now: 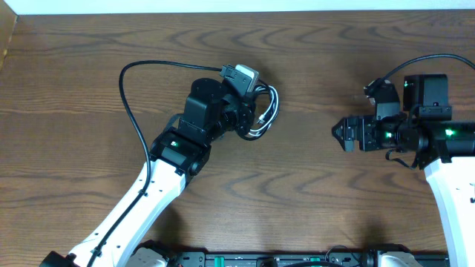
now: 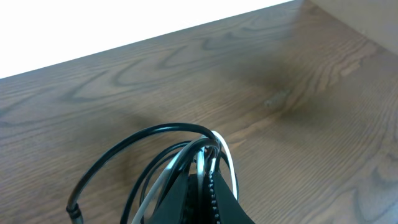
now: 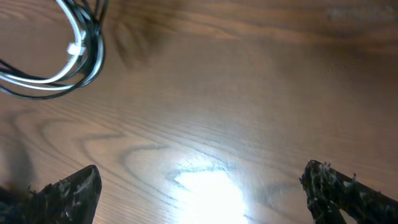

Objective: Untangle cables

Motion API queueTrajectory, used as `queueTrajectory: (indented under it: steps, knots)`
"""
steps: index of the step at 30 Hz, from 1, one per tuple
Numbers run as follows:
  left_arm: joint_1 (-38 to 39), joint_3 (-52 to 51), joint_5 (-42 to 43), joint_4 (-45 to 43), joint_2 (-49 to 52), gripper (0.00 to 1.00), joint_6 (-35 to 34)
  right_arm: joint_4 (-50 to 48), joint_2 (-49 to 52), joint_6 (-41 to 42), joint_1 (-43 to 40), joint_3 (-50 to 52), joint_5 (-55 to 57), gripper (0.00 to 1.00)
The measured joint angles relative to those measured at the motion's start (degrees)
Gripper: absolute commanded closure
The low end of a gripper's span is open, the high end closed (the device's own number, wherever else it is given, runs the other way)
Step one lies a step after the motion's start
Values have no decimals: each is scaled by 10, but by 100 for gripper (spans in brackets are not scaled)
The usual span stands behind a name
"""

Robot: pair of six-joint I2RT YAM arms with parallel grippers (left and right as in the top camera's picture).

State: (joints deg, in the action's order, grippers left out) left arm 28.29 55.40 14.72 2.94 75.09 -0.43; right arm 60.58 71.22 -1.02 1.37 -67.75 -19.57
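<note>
At 9 o'clock from the right pincer [image 1: 338,135]: coiled cables [image 1: 266,111].
Nearer, the left pincer [image 1: 249,119] grips them; the right pincer hangs released, well apart.

Dark wood-grain table [image 1: 312,193] filling view; white strip [image 1: 223,6] running along far edge; bright glare [image 3: 208,190] reflecting off tabletop.

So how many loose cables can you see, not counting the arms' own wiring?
2. A black cable and a white cable, coiled together into one loop pinched in the left gripper, just right of centre in the overhead view. Overlapping strands could hide more.
</note>
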Motion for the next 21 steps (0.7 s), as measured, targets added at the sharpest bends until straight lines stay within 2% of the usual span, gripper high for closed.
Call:
queueTrajectory:
  steps: [9, 16, 21]
  knots:
    - [0, 0, 20, -2, 0, 92, -42, -6, 0, -2, 0, 0, 9, 1]
    - [0, 0, 62, -3, 0, 93, -91, -36, 0, -50, 0, 0, -99, 1]
    - [0, -1, 116, -37, 0, 92, -157, -113, 0, -63, 0, 27, -168, 1]
